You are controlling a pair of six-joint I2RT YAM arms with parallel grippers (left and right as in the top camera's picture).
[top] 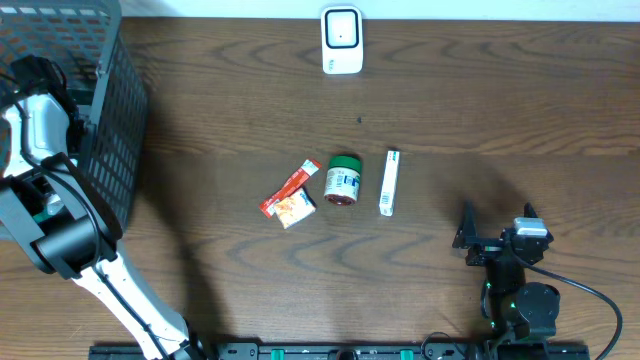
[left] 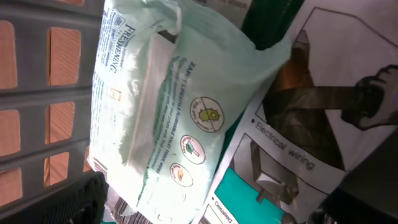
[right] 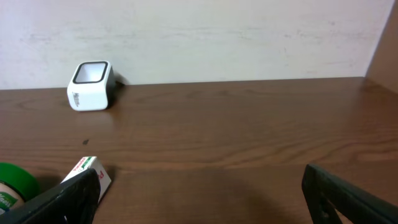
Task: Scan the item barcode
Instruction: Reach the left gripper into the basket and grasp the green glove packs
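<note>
Dark brown wood forms the bench (top: 480,110). A white scanner (top: 341,40) stands at the middle of its far edge, window facing up. A black mesh basket (top: 110,110) fills the far left corner and is cut off by the frame.

Near the centre of the bench, 3 groups lie in a row, close together but apart from one another. On the left are 2 small red-and-white sachets (top: 297,207) pressed against each other. In the middle is a green-lidded jar (top: 343,179) on its side. On the right is a slim white box (top: 389,183). Their print is too small to read from overhead. In the right wrist view the jar is cut off by the left edge, and a finger hides part of the box.

The left arm reaches into the basket, which hides its tip from overhead. The wrist view shows the left end effector (left: 217,208) only as 2 blurred dark fingers in the bottom corners, spread wide. Just ahead of them, a pale green wipes pack (left: 168,106) leans against the basket wall. It partly covers a printed sheet (left: 298,143) headed "Electrical wiring". Whether the fingers touch the pack cannot be told.

The right end effector (top: 497,225) hangs near the bench's near right corner. Its jaws are spread wide and empty, well apart from the items.
</note>
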